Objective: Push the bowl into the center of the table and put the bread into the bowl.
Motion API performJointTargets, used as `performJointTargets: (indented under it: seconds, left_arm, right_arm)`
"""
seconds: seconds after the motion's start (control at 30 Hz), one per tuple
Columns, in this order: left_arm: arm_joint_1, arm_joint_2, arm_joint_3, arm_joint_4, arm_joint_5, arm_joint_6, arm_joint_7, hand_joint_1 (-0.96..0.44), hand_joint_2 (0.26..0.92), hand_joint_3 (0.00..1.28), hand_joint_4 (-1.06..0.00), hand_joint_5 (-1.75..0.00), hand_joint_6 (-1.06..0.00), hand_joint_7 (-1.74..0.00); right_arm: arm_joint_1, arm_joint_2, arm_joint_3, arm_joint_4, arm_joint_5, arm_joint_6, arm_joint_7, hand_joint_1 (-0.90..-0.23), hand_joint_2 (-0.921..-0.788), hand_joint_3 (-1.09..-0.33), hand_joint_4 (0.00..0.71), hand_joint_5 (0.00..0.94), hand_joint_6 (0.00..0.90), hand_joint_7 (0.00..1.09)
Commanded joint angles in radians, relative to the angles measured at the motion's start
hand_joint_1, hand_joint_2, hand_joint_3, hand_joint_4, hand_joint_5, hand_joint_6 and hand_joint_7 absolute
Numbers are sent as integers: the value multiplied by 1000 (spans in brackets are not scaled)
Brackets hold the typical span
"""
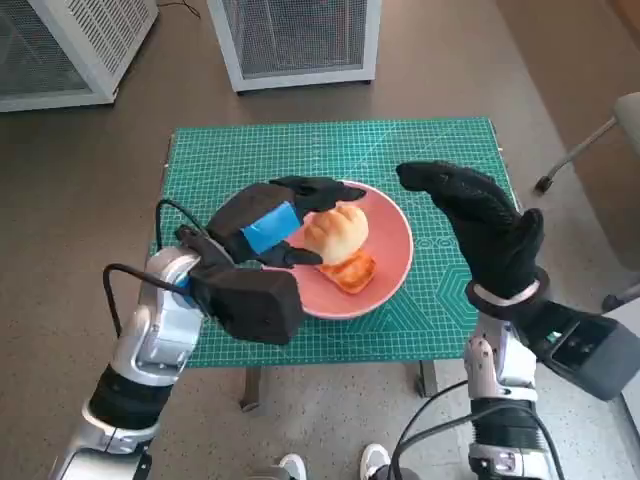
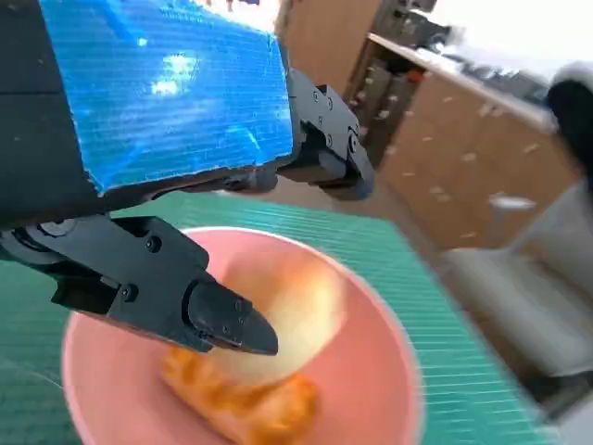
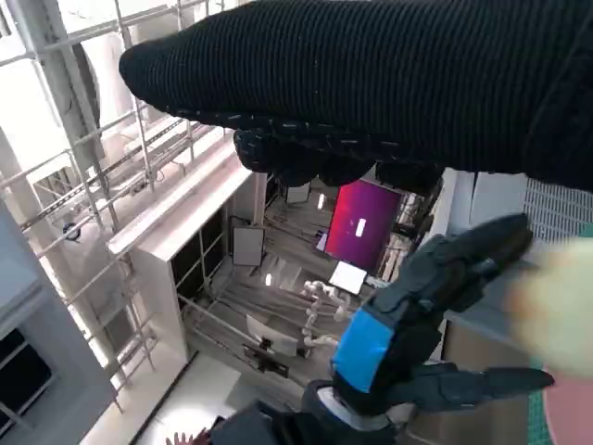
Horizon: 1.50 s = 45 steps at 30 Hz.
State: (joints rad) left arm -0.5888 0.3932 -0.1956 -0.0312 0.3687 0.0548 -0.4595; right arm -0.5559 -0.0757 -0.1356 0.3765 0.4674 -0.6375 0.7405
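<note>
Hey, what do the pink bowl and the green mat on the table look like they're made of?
Pink bowl: probably plastic or glazed ceramic, smooth with an even matte colour. Green mat: looks like a rubbery cutting mat, flat and printed with a fine white grid.

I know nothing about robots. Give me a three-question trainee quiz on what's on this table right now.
1. True or false: the pale round bread roll lies inside the pink bowl.
2. Which hand is over the bowl? A) the blue-taped left hand B) the black-gloved right hand
3. Fill in: the bowl sits on a ____ cutting mat.

Key: 1 false, the roll is in the air above the bowl; a second, orange-brown piece lies in the bowl. 2 A; its fingers flank the roll, open, while the right hand hangs beside the bowl holding nothing. 3 green.
</note>
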Motion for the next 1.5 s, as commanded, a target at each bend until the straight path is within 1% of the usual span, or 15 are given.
performJointTargets:
  seconds: [0.03,0.23,0.47,0.63,0.8,0.83,0.9,0.93,1.0,1.07,1.23,1.27,1.33,1.43,1.5]
  left_arm:
    - [27,6,40,-60,-69,-10,-12,-273,921,38,-177,0,-244,-176]
    - [50,1,95,-108,-120,-54,30,-293,921,32,-171,-3,-246,-158]
    - [66,-35,164,-108,-215,-137,87,-340,921,26,-204,-15,-273,-159]
    - [69,-58,186,-75,-253,-205,128,-362,921,27,-220,-19,-292,-168]
    - [70,-72,199,-60,-277,-245,154,-380,921,54,-236,-23,-297,-183]
    - [71,-80,205,-61,-289,-252,161,-382,921,61,-239,-21,-286,-200]
    - [72,-89,211,-61,-304,-261,168,-399,921,102,-245,-13,-172,-393]
    - [74,-102,215,-65,-319,-268,175,-402,921,107,-246,-12,-151,-429]
    - [76,-117,219,-69,-336,-275,183,-423,921,149,-245,-7,-61,-566]
    - [77,-119,219,-69,-341,-279,186,-430,921,164,-245,-6,-31,-613]
    - [76,-119,218,-66,-343,-284,187,-436,921,177,-244,-4,-4,-656]
    - [81,-165,235,-42,-401,-329,199,-436,921,178,-244,-4,-2,-659]
    - [87,-227,259,-2,-486,-397,206,-478,921,236,-242,-3,-1,-627]
    - [88,-257,272,46,-550,-461,185,-525,921,278,-250,-7,0,-606]
    - [87,-268,274,66,-577,-495,169,-564,921,291,-256,-10,-1,-600]
  right_arm:
    - [-5,-2,-3,19,-11,0,-9,-612,-921,-616,316,14,-1,668]
    - [-21,-7,-4,6,-25,1,-32,-610,-921,-607,321,16,-1,670]
    - [-41,-14,-2,-11,-33,5,-57,-616,-921,-599,327,17,-1,678]
    - [-66,-22,-11,1,-20,11,-56,-624,-921,-586,329,17,0,681]
    - [-76,-24,-18,-6,-8,23,-56,-635,-921,-531,333,17,18,691]
    - [-79,-23,-18,-9,-8,23,-58,-635,-921,-528,334,17,20,691]
    - [-82,-23,-18,-12,-9,25,-60,-638,-921,-524,342,20,25,693]
    - [-85,-24,-20,-14,-7,27,-61,-638,-921,-523,343,21,26,694]
    - [-89,-26,-21,-15,-6,29,-63,-640,-921,-523,354,26,38,699]
    - [-89,-27,-21,-16,-5,30,-64,-641,-921,-522,358,28,42,701]
    - [-89,-27,-20,-16,-5,31,-65,-641,-921,-522,362,28,46,702]
    - [-92,-26,-20,-29,-4,39,-74,-641,-921,-522,363,28,46,702]
    - [-98,-23,-19,-46,-6,47,-88,-650,-921,-500,375,33,63,706]
    - [-106,-23,-15,-52,-17,45,-99,-648,-921,-493,381,34,64,697]
    - [-112,-24,-13,-51,-24,38,-102,-641,-921,-515,371,26,52,684]
